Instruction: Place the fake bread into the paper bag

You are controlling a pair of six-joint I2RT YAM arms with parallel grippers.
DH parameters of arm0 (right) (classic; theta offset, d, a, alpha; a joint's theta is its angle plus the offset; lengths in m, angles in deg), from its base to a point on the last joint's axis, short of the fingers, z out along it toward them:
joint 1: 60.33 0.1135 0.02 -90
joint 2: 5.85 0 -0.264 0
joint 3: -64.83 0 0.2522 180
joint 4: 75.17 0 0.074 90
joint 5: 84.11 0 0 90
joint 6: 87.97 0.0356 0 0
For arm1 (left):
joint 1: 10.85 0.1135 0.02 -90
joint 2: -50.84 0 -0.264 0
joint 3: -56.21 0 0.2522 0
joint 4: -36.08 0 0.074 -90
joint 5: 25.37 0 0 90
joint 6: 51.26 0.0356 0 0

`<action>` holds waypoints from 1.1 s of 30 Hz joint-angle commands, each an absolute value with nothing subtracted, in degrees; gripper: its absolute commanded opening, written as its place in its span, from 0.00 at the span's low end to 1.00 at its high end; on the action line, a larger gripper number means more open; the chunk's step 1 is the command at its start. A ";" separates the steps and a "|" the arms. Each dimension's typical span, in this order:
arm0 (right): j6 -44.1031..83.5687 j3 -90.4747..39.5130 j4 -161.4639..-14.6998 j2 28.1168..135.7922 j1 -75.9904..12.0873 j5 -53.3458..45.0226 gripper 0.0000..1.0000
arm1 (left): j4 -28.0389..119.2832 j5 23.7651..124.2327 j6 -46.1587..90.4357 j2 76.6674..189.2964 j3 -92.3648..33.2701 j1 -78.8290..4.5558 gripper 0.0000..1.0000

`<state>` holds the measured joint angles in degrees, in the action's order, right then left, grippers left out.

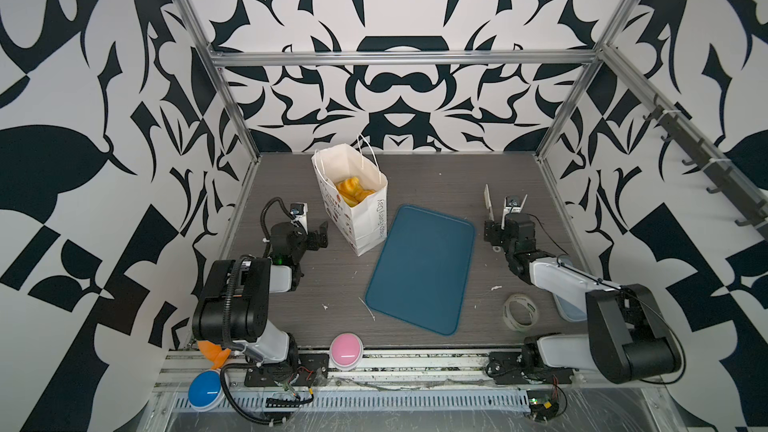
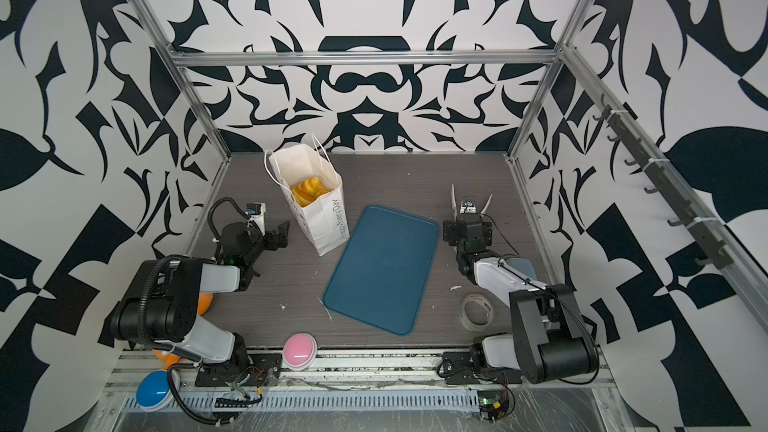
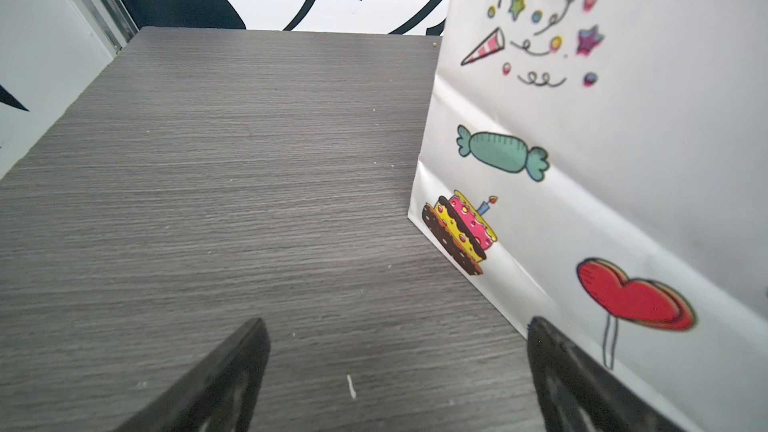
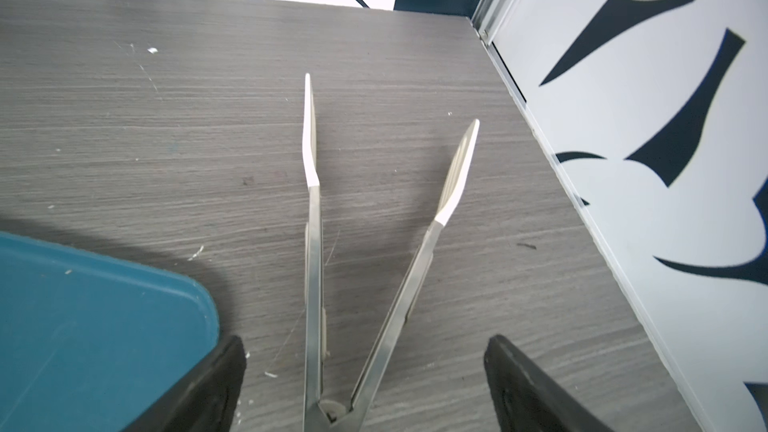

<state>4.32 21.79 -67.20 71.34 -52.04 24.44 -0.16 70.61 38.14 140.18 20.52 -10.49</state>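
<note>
The paper bag (image 1: 365,218) (image 2: 320,218) stands upright and open-topped at the back left of the table. Fake bread (image 1: 353,191) (image 2: 307,192), golden-orange with pale stripes, lies inside it. My left gripper (image 1: 318,236) (image 3: 397,326) sits low, just left of the bag, open with only bare table between its fingers. One finger is close to the bag's printed side (image 3: 602,160). My right gripper (image 1: 505,218) (image 4: 365,340) is at the right, open. Metal tongs (image 4: 313,243) reach forward from between its jaws, spread and empty, and the jaw tips do not touch them.
A blue tray (image 1: 419,268) with nothing on it lies in the middle, beside the bag. A tape roll (image 1: 519,311) lies front right. Pink (image 1: 346,351) and blue (image 1: 205,384) buttons sit at the front edge. An orange thing (image 1: 214,353) is half hidden under the left arm.
</note>
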 commanded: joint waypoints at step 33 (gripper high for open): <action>1.22 30.70 -36.35 83.32 -54.02 18.90 1.00 | -2.01 70.58 37.78 140.33 20.83 -10.28 0.99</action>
